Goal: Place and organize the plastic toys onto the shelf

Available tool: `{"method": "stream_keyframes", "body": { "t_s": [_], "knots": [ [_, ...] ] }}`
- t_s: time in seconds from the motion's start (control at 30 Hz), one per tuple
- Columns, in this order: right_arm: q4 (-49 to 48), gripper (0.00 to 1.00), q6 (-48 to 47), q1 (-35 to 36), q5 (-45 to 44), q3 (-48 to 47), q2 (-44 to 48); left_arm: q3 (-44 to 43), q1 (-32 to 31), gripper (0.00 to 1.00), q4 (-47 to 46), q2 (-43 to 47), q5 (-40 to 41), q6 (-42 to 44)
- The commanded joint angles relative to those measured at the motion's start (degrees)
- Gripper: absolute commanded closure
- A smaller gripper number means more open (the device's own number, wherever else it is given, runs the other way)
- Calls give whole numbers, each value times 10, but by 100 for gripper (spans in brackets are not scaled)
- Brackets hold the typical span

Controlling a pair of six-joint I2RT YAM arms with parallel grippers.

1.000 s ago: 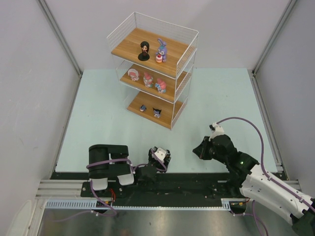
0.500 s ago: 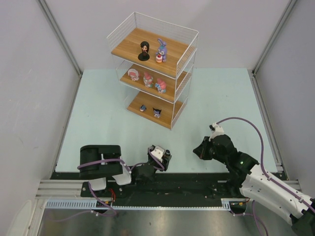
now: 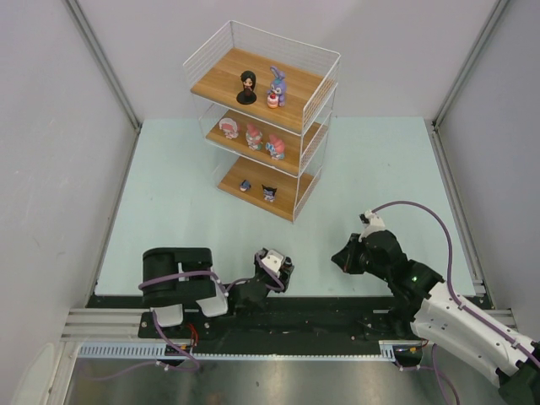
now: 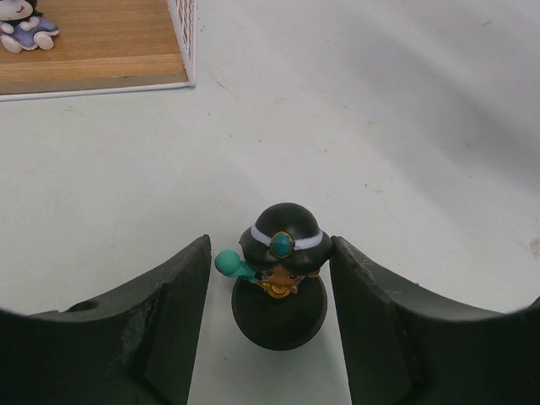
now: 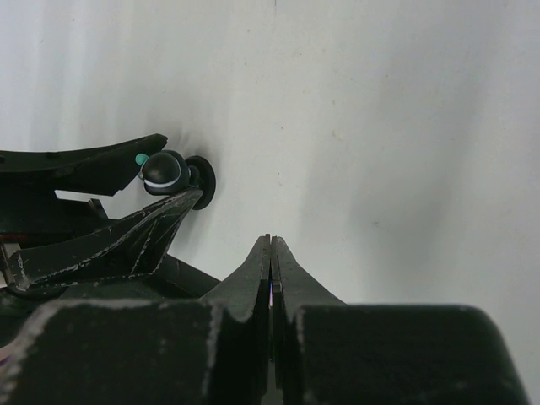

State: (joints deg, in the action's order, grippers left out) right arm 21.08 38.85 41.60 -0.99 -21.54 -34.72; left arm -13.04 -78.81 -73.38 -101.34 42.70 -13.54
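A dark-haired figurine (image 4: 281, 278) with a teal headband jewel stands on its round black base on the table. My left gripper (image 4: 270, 295) is open around it: the right finger is close against its head and a gap shows at the left finger. In the top view this gripper (image 3: 272, 272) is low at the near table edge. The right wrist view shows the figurine (image 5: 165, 172) too. My right gripper (image 5: 270, 243) is shut and empty, to the right (image 3: 346, 257). The shelf (image 3: 253, 84) holds a dark-haired toy (image 3: 246, 88), the purple bunny (image 3: 276, 87), three pink-and-white toys (image 3: 253, 135) and two small toys (image 3: 269, 193).
The shelf's bottom board (image 4: 93, 51) with a small dark-eared toy (image 4: 21, 25) lies far left ahead of the left gripper. Grey walls (image 3: 51, 169) close in the pale table on both sides and at the back. The black arm rail (image 3: 295, 316) runs along the near edge.
The left arm's upper link swung left and back a little. Its gripper stayed low at about the same spot. The right arm and the shelf toys have not moved.
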Motion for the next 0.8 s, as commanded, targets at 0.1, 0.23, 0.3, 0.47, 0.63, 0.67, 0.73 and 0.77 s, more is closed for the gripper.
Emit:
{"method": "stream_keyframes", "body": {
  "t_s": [0.1, 0.23, 0.3, 0.47, 0.63, 0.67, 0.73, 0.77],
  "knots": [
    [-13, 100, -14, -11, 19, -1, -3, -27, 13, 39, -255, -18, -11, 14],
    [-11, 100, -17, -15, 22, -1, -2, -30, 16, 48, -255, -23, -16, 11],
    [-10, 100, -18, -17, 23, -1, -2, -31, 18, 53, -255, -23, -17, 10],
    [-9, 100, -17, -19, 24, -1, -3, -27, 18, 64, -255, -21, -16, 5],
    [-9, 100, -17, -20, 25, -1, -1, -23, 18, 64, -255, -18, -17, 2],
    [-10, 100, -18, -20, 25, -1, -2, -22, 17, 64, -255, -14, -18, 2],
    [-8, 100, -17, -21, 26, -1, 0, -16, 18, 64, -255, -4, -23, 4],
    [-9, 100, -17, -21, 26, -1, 1, -13, 18, 65, -256, 15, -24, 6]
  ]
}}
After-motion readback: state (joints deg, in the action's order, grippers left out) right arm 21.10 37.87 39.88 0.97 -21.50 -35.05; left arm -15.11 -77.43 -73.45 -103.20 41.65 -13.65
